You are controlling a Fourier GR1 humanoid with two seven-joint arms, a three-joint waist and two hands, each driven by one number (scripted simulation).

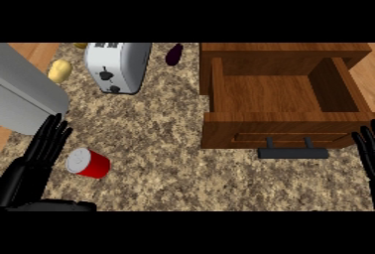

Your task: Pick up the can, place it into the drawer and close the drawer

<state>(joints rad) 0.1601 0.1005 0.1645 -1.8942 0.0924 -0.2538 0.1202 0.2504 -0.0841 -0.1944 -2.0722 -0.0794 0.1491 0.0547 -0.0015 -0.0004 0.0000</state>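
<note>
A red can (89,163) with a pale lid stands upright on the speckled counter at the lower left. My left hand (33,161) stands just left of it, fingers straight and pointing up, not touching it. At the upper right a wooden drawer (282,120) stands pulled open with nothing inside, its dark handle (292,152) jutting toward me. Only the fingers of my right hand (365,149) show at the right edge, straight, beside the drawer's front corner.
A silver toaster (116,65) stands at the back, a dark aubergine (174,54) to its right and a yellow potato (60,71) to its left. A tall grey object stands at the upper left.
</note>
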